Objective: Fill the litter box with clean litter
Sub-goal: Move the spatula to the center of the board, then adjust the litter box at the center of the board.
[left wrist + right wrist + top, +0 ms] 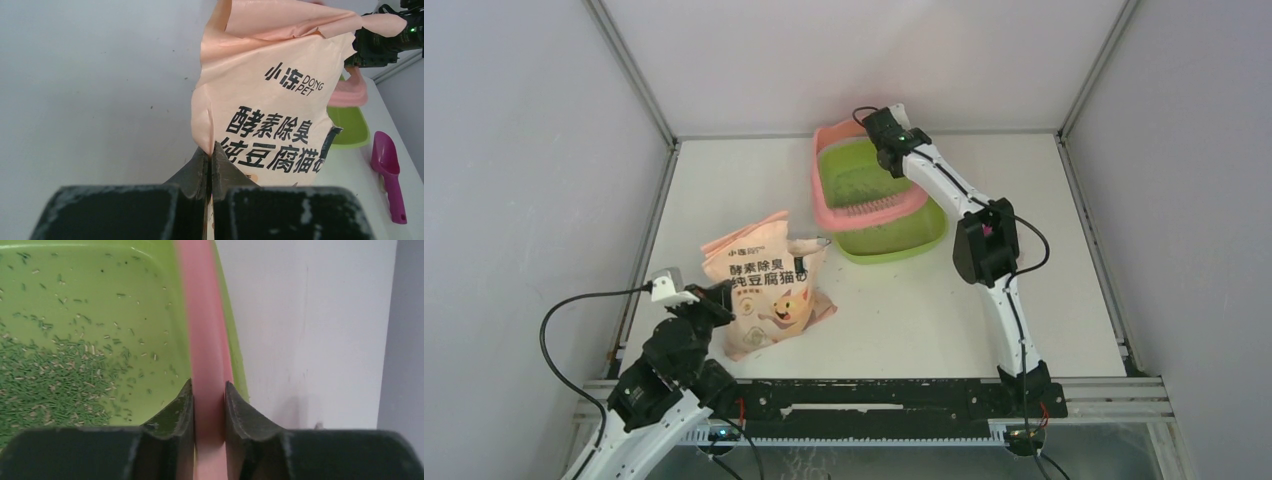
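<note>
The litter box (825, 195) stands at the back of the table, its pink rim lying askew over the lime-green basin (894, 240). Litter (45, 380) lies thinly in the basin as small greyish-green granules. My right gripper (886, 135) is at the box's far end. In the right wrist view it (208, 386) is shut on the pink rim (205, 330), one finger inside the basin and one outside. My left gripper (210, 147) is shut on the side edge of the peach-pink bag (270, 100), which stands at the front left (769, 280).
A magenta scoop (387, 165) lies on the table to the right of the bag in the left wrist view. White walls close in the table on the left, back and right. The right arm (984, 245) reaches over the table beside the box.
</note>
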